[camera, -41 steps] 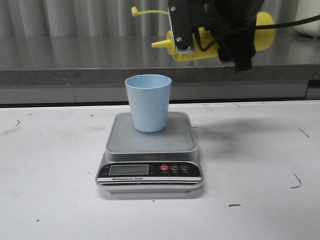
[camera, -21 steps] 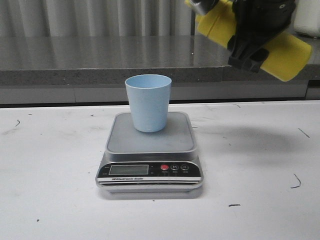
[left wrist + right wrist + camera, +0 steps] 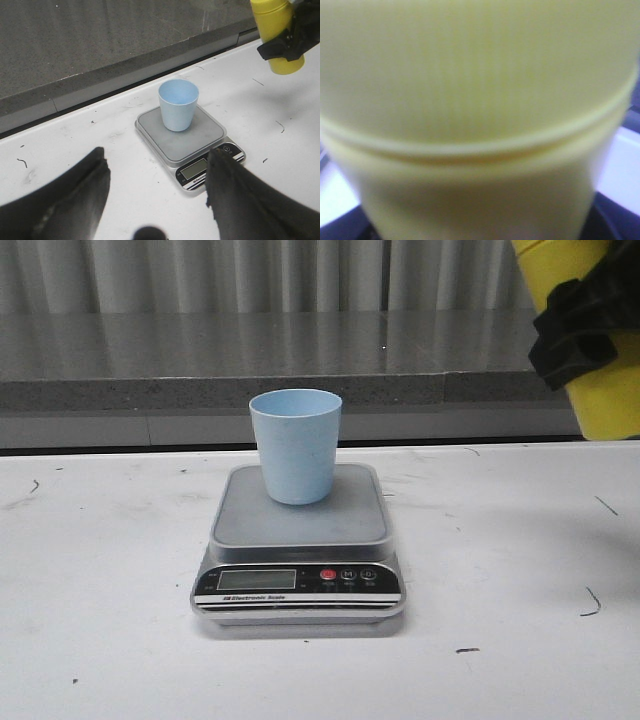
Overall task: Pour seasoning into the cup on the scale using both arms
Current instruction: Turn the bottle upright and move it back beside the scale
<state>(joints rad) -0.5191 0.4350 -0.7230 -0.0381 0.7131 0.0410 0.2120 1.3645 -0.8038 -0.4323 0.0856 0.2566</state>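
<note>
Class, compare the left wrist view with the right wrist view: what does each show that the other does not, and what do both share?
Only the left wrist view shows the blue cup standing on the scale, the open left gripper, and the right gripper clamping the bottle. Only the right wrist view shows a blurred close-up of the bottle's ridge. Both show the yellow bottle and white table.

cup [image 3: 296,444]: plain pale blue, matte, inside and out
scale [image 3: 298,540]: silver-grey body, darker grey square platform; black front panel with a greyish LCD, one red button, two dark buttons, and a white stripe with black lettering
seasoning bottle [image 3: 604,370]: bright yellow, with a fine vertical ribbing seen up close
right gripper [image 3: 582,322]: black
left gripper [image 3: 157,192]: black fingers
table [image 3: 100,590]: white, flecked with small dark marks
ledge [image 3: 150,360]: speckled grey
wall [image 3: 200,275]: grey vertical ridges
</note>
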